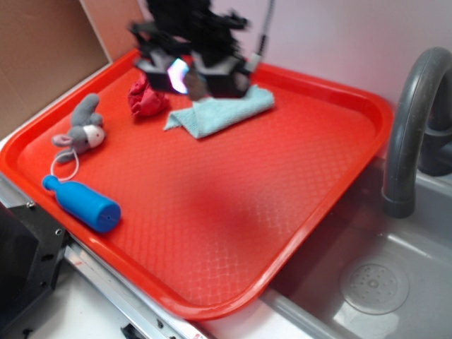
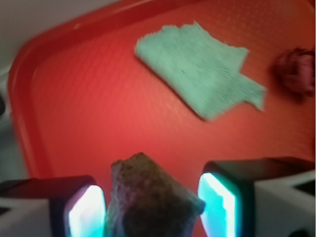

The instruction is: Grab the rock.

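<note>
While raised over tray [image 1: 212,282], end effector [image 2: 153,207] holds rock [image 2: 148,197].

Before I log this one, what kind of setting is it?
Likely a toy kitchen counter set up for robot practice: a grey sink with a faucet beside a red tray holding a stuffed mouse, blue bottle and cloth. The hand has the rock between its fingers.
</note>
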You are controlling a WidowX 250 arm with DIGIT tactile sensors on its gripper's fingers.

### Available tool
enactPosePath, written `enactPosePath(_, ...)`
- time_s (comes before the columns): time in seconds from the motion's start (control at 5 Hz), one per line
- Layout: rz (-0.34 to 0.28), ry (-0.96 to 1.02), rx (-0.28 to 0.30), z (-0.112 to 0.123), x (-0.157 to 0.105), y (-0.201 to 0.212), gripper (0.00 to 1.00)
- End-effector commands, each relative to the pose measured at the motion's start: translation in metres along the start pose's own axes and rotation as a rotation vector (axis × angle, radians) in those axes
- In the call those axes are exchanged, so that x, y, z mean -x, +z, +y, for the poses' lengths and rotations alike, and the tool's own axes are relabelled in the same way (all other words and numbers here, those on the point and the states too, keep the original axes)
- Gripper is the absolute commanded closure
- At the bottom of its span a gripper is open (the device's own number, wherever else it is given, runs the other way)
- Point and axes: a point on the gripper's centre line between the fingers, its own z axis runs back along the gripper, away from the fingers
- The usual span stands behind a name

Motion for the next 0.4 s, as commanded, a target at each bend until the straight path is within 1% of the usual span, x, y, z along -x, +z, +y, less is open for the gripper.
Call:
enactPosePath(0.0,-0.170,-0.108,0.111,0.0258,0.0169,0.0950,1.00)
enactPosePath(0.2,-0.133,-0.136,0.081,0.0326,0.0135,0.0937,1.00)
